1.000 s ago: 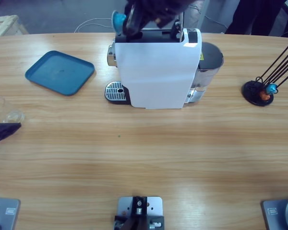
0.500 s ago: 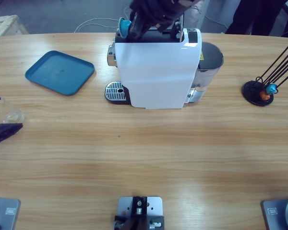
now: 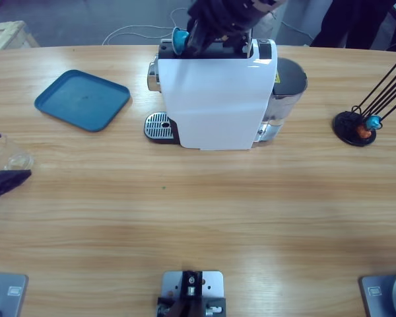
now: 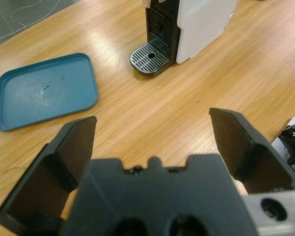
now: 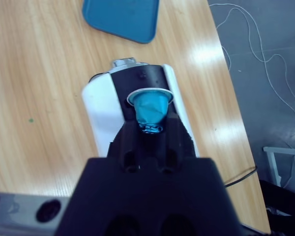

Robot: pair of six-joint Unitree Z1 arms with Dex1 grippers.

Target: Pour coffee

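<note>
R gripper [image 5: 150,129] is up over the top of the white coffee machine [image 3: 214,99], jaws clamped on a small blue capsule [image 5: 150,109], silver rim facing away from the wrist. In the high view the capsule [image 3: 179,37] sits at the machine's top left corner, w/ the dark arm coming down from the top edge near the middle. Machine stands mid-table toward the far edge, round drip grate [image 3: 159,125] at its front left, clear water tank [image 3: 287,92] on its right side.

L gripper [image 4: 152,142] is at the table's left edge, low over the wood, jaws wide apart w/ nothing between them. A clear glass [image 3: 6,155] lies just beside it in the high view; cannot tell if any coffee is in it.

Blue tray [image 3: 82,99] lies left of the machine, apart from it. A black wire stand [image 3: 363,119] sits near the right edge of the wooden table [image 3: 204,218].
</note>
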